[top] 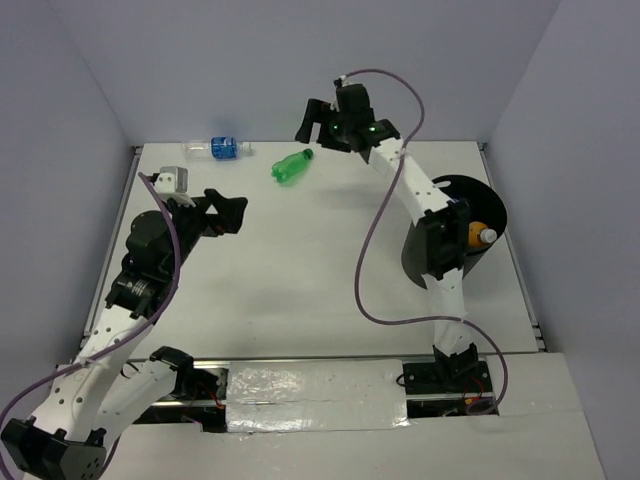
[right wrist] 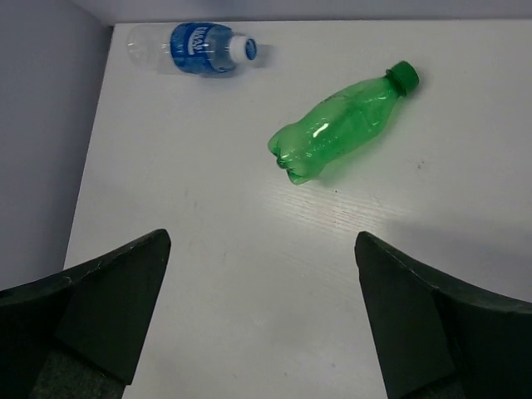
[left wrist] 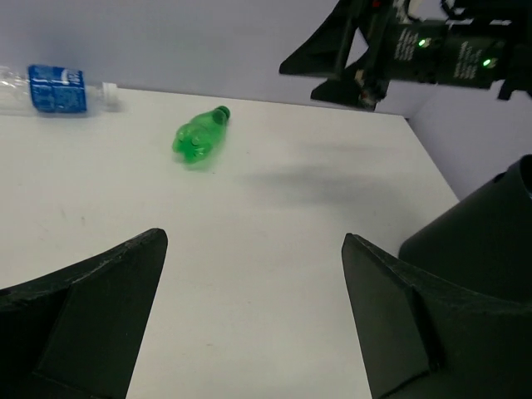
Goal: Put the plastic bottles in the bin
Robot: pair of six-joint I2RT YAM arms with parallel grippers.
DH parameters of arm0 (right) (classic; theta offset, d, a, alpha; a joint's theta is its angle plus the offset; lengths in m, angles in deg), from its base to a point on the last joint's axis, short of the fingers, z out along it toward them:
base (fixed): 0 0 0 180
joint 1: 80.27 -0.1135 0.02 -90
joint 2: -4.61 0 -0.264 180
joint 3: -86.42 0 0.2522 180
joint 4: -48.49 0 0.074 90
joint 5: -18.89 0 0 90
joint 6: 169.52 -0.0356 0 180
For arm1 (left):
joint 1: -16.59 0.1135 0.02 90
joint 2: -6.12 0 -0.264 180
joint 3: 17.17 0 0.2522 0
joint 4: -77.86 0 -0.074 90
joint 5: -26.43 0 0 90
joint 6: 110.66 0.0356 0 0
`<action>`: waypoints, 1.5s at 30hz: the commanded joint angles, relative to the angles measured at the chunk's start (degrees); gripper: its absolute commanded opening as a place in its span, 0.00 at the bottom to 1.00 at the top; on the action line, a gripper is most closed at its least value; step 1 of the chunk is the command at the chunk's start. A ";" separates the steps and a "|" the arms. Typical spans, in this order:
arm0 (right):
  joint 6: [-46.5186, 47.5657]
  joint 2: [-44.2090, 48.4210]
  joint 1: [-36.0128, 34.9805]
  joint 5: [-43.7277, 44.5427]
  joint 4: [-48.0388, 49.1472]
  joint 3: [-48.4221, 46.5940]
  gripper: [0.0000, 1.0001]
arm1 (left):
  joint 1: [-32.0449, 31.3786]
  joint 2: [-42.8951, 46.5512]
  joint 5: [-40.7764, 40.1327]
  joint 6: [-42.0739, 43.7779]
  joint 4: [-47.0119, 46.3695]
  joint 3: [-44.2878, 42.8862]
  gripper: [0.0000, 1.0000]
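1. Step in hand: picking up the green bottle [right wrist: 341, 125], which lies on the table [top: 300, 260] just ahead of the right gripper [top: 306, 120]; jaws wide, empty.
2. Left gripper [top: 238, 215]: wide, empty.
3. The bin [top: 490, 205] seemingly holds 1 orange bottle [top: 480, 235].
4. Next: descend, straddle, close.

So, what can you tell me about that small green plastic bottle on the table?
The small green see-through plastic bottle has a green screw cap, a pinched waist and a lobed base; no label shows. It lies on its side, cap on, on the white table near its far edge. Only the table touches it.
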 commanded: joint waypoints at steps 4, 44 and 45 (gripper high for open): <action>-14.53 -6.61 -2.69 16.48 12.80 -1.32 1.00 | 0.86 1.77 -6.41 6.30 0.47 -1.64 0.99; -45.65 -42.05 -6.29 7.01 19.13 -25.59 0.90 | 16.33 -2.80 4.84 0.33 -1.82 -0.50 0.99; -46.17 -42.05 -6.21 6.75 19.22 -25.51 0.87 | 16.50 -2.80 5.19 0.24 -1.90 -0.50 0.99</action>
